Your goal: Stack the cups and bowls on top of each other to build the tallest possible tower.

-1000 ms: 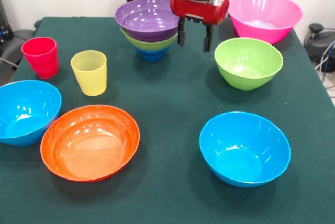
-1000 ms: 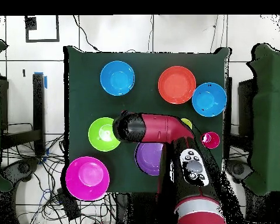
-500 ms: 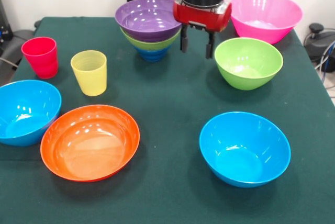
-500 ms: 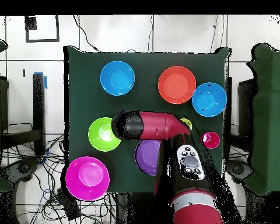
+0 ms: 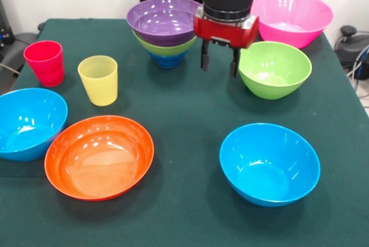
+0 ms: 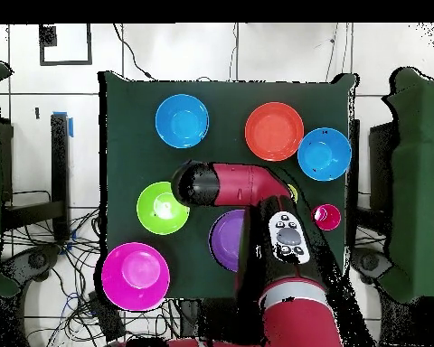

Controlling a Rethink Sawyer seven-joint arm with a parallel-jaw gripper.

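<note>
Two cups, approx. 8 bowls incl. tower; gripper spread, empty.

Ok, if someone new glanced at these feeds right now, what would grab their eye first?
Probably the gripper, open and empty, hanging between the tower and the lone lime green bowl at the far side of the table. The tower is a purple bowl nested on lime green, with blue lowest. After that, the big orange bowl near the front camera, flanked by two light blue bowls.
</note>
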